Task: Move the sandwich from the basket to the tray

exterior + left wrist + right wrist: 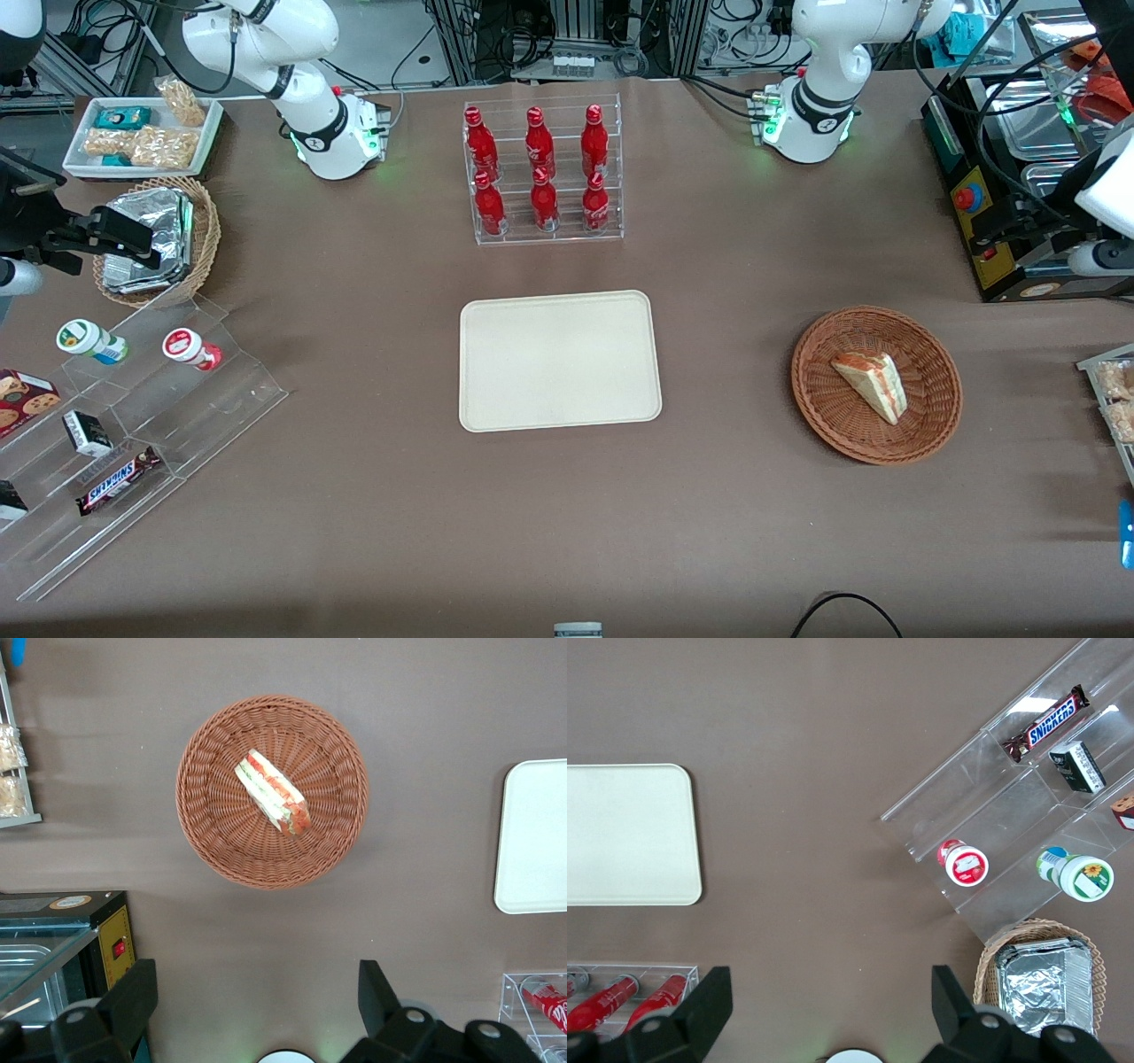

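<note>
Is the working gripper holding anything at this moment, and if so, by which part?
Nothing is held. The gripper is open, high above the table, apart from the basket. The sandwich lies untouched in the basket; the tray is bare.

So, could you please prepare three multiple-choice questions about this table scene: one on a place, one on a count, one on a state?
1. Where is the triangular sandwich wedge?
A. in the reddish-brown woven basket
B. on the cream rectangular tray
C. in the clear bottle rack

2. How many red bottles stand in the rack?
A. four
B. six
C. eight

3. What is the state of the left gripper?
A. shut on the sandwich
B. open, above the table beside the basket
C. resting on the tray

Answers: 1 A, the wedge lies inside the wicker rim. 2 B, two rows of three. 3 B, its fingers are spread and hold nothing.
</note>
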